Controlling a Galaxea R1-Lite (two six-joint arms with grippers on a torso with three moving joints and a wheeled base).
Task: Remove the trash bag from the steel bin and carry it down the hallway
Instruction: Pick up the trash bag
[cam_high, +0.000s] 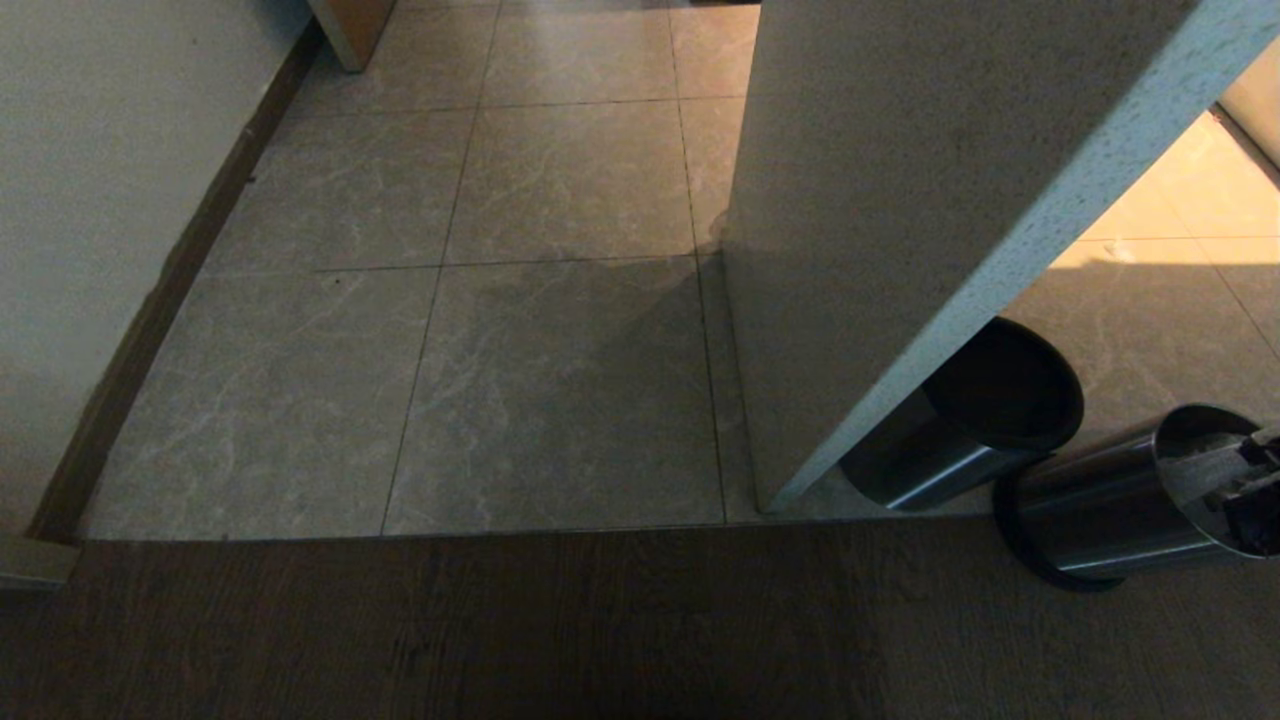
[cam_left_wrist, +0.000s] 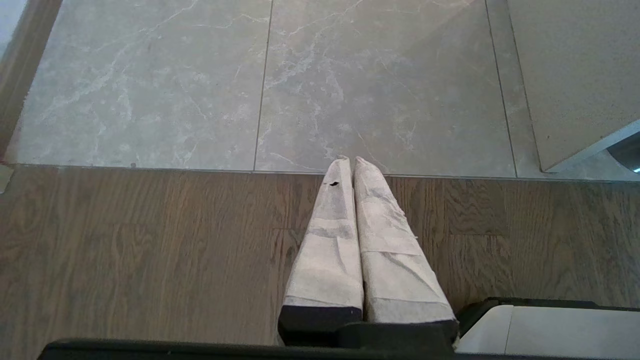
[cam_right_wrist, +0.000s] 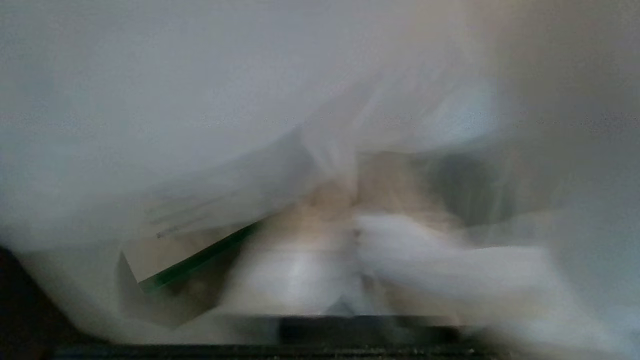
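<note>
Fingers (cam_left_wrist: 350, 165) of my left gripper (cam_left_wrist: 348, 161), wrapped in wrinkled white tape, sit pressed together with nothing between them, low over the wood floor (cam_left_wrist: 125, 260). My right gripper (cam_high: 1255, 490) is cut off at the head view's edge, down in the mouth of the steel bin (cam_high: 1100, 520); its wrist view is one smear, so I cannot tell how its fingers stand. I make out filmy white bag (cam_right_wrist: 200, 125) with a green-edged pale box or card inside. The bin is round and shiny, standing on wood. A second bin (cam_high: 960, 440) hides partly behind a speckled pale panel (cam_high: 900, 200). Grey marbled tiles (cam_high: 520, 330) lie ahead.
</note>
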